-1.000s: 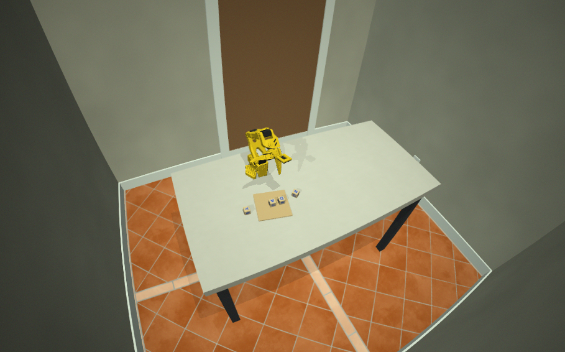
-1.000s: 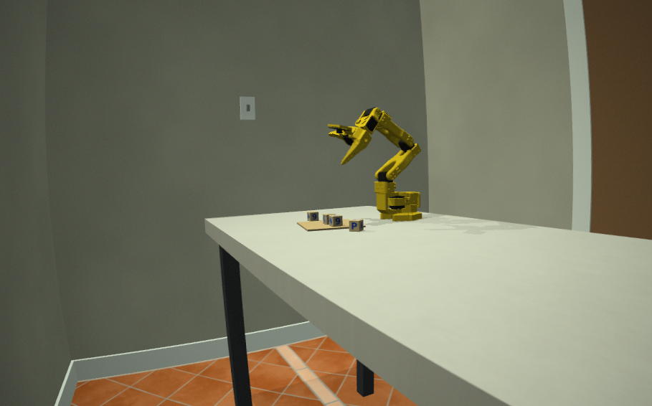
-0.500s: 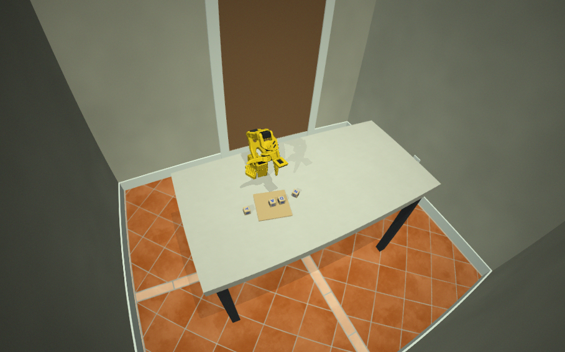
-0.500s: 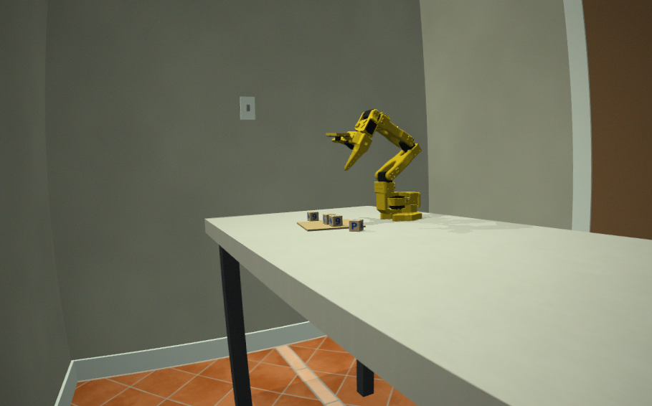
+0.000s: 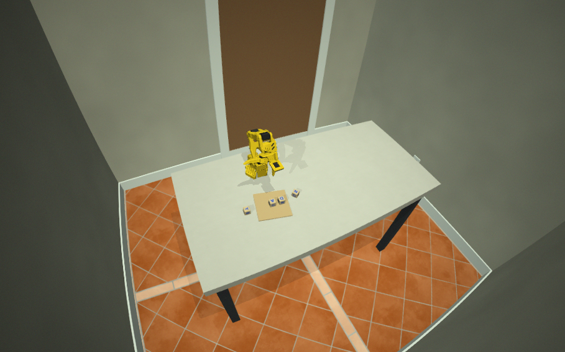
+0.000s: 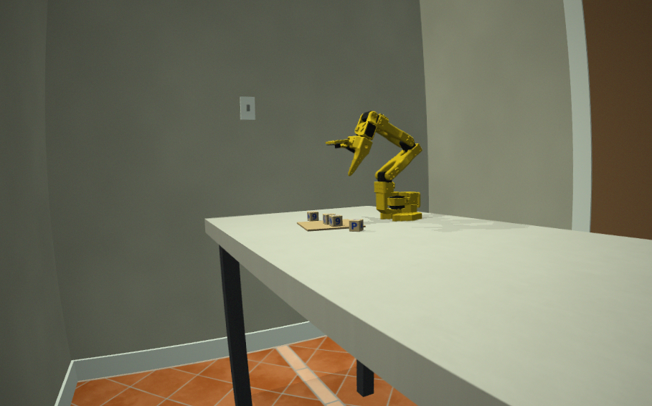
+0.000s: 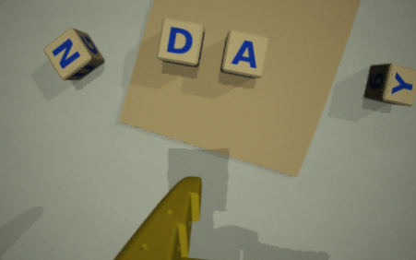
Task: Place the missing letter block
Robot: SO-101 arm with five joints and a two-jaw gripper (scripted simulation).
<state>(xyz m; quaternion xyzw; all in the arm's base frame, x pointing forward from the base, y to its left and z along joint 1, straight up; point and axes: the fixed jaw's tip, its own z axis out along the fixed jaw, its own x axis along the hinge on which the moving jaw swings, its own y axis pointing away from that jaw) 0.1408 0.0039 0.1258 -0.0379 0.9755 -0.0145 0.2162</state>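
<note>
A tan mat [image 7: 244, 88] lies on the table with two blocks on it, side by side: D [image 7: 181, 41] on the left and A [image 7: 244, 53] on the right, both letters on top. The Y block [image 7: 394, 84] lies off the mat to the right, its Y on top but turned sideways. The N block [image 7: 73, 53] lies off the mat to the left. My gripper [image 6: 338, 158] is open and empty, high above the table on the base side of the mat. Only one yellow jaw [image 7: 180, 221] shows in the wrist view.
In the top view the mat [image 5: 273, 207] lies just in front of the arm's base [image 5: 255, 168], with the Y block [image 5: 247, 210] on its left and the N block [image 5: 295, 192] on its right. The table edge is far from the blocks.
</note>
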